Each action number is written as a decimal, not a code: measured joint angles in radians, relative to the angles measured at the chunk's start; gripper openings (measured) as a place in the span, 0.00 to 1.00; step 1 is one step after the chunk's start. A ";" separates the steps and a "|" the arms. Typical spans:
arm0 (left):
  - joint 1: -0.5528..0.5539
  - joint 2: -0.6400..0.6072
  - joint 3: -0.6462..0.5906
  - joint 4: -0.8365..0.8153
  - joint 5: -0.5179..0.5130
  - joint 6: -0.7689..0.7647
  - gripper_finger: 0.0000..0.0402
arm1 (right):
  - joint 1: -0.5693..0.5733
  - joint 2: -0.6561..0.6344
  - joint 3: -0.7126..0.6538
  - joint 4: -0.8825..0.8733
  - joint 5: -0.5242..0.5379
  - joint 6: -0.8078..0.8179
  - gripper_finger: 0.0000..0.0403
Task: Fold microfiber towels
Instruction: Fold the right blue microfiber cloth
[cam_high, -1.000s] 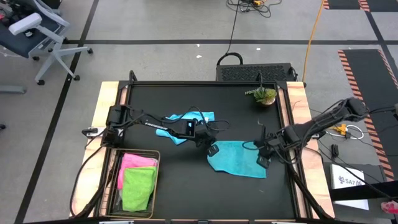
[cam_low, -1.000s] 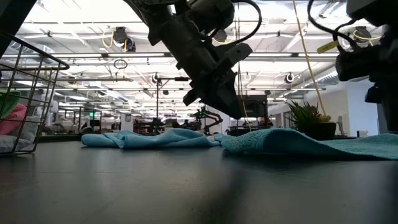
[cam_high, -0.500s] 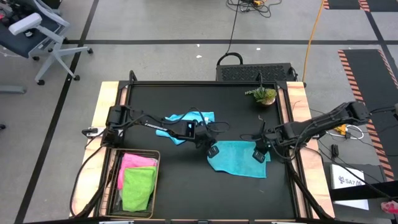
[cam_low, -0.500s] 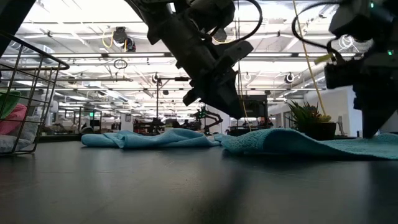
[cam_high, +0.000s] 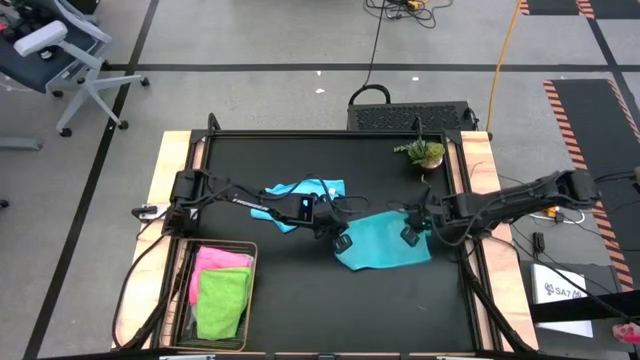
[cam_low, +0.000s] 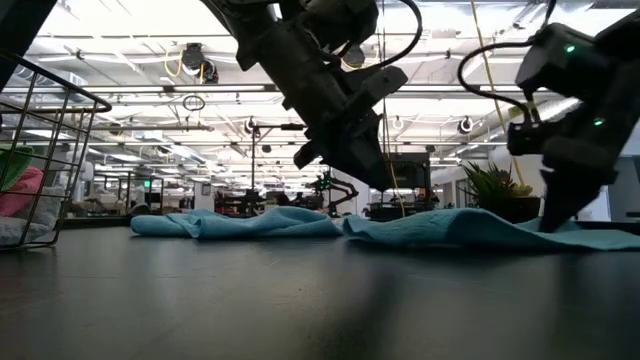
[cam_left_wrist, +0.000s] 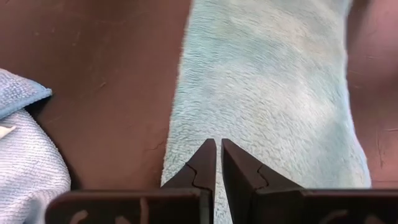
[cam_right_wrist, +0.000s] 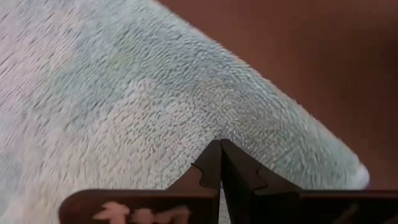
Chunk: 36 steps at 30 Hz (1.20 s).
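The soft teal microfiber towel (cam_high: 385, 243) is partly covered in the high view by the dark left gripper (cam_high: 343, 242) at one edge and the dark right gripper (cam_high: 409, 234) at the other, so whether either pinches cloth cannot be told there. In both wrist views this towel runs past the picture edges. The crumpled light blue microfiber towel (cam_high: 300, 192) lies half under the left arm. In the rectangular wire mesh basket (cam_high: 184, 300), the pink towel (cam_high: 215, 259) is largely buried beneath the lime green towel (cam_high: 222, 301).
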 joint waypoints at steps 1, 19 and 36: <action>0.002 0.000 0.000 0.000 0.000 0.006 0.06 | -0.017 0.000 -0.001 0.015 0.006 -0.015 0.00; -0.005 0.095 0.000 0.005 0.127 0.051 0.06 | -0.113 -0.001 0.001 0.383 -0.166 0.011 0.00; 0.106 0.102 0.000 0.038 0.026 0.081 0.06 | -0.046 0.036 0.002 0.513 -0.387 -0.004 0.00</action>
